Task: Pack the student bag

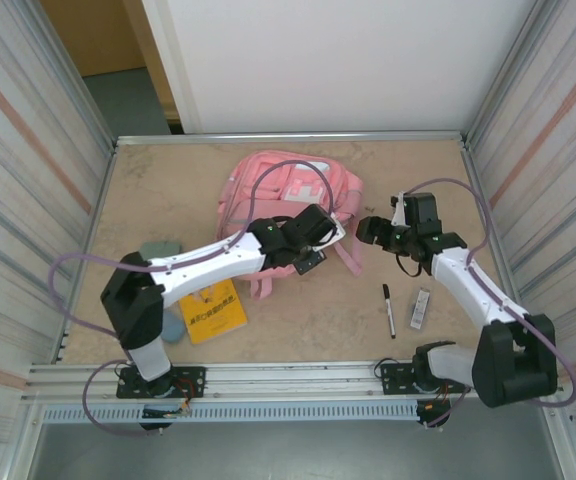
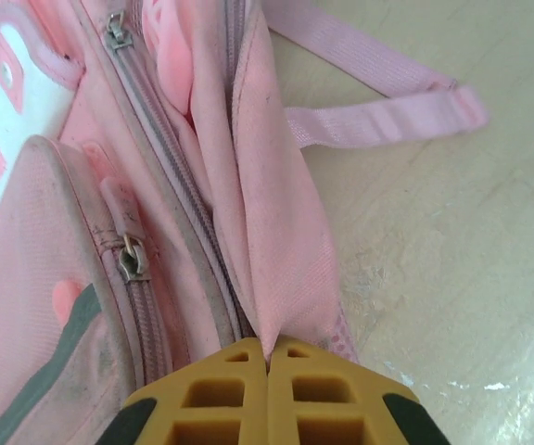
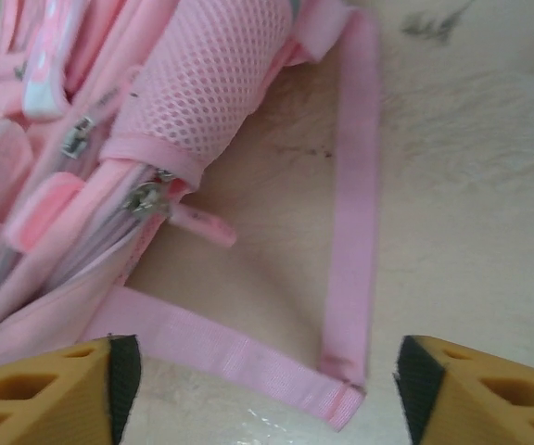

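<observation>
student bag [image 1: 288, 185] pretty much all pink, white patch, grey stripe | book [image 1: 213, 310] bright yellow | marker [image 1: 389, 310] black | table [image 1: 148, 200] mottled beige | left end effector [image 2: 269, 362] mustard, black pads | cables [image 1: 54, 290] purple

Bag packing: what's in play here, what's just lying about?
In play: bag; left tool shut on its fabric; right tool open near the strap. Probably to pack: yellow book, pen, small grey bar, teal item.
Lying about: purple cables, front rail.
</observation>
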{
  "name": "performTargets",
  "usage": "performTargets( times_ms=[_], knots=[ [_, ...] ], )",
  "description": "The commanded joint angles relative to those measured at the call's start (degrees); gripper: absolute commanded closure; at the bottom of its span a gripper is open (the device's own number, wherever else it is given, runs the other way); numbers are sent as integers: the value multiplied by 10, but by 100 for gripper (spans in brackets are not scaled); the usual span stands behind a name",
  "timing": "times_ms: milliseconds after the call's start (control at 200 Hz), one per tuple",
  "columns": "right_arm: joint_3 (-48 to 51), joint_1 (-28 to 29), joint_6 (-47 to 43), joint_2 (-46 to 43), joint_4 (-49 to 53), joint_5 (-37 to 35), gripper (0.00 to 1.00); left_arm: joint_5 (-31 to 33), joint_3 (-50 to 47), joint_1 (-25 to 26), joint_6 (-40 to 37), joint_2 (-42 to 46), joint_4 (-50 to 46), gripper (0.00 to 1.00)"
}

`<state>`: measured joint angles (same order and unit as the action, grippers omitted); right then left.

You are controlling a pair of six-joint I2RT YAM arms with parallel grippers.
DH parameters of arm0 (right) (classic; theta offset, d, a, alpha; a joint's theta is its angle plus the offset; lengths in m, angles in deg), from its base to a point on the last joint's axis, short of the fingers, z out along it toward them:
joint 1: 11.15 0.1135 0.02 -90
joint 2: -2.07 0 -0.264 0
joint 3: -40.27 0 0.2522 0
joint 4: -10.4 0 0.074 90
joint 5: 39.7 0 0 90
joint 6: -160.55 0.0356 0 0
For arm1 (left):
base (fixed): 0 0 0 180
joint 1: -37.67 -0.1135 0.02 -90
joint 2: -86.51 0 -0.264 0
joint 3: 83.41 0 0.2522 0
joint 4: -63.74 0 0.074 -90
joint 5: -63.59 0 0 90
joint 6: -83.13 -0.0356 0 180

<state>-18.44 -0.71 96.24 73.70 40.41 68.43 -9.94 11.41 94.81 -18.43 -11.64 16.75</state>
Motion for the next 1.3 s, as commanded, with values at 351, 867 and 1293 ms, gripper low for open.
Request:
performTargets(
  times_ms=[351,867,1293],
  knots=[
    [15,38,-78,43,-125,47,37,-49,-19,-5,-71,74,38,100],
    [17,40,-199,72,-180,110,58,-62,-36,-5,-101,116,42,100],
    [22,31,-194,35,-187,90,100,-77,-61,-5,-104,142,45,100]
  ],
)
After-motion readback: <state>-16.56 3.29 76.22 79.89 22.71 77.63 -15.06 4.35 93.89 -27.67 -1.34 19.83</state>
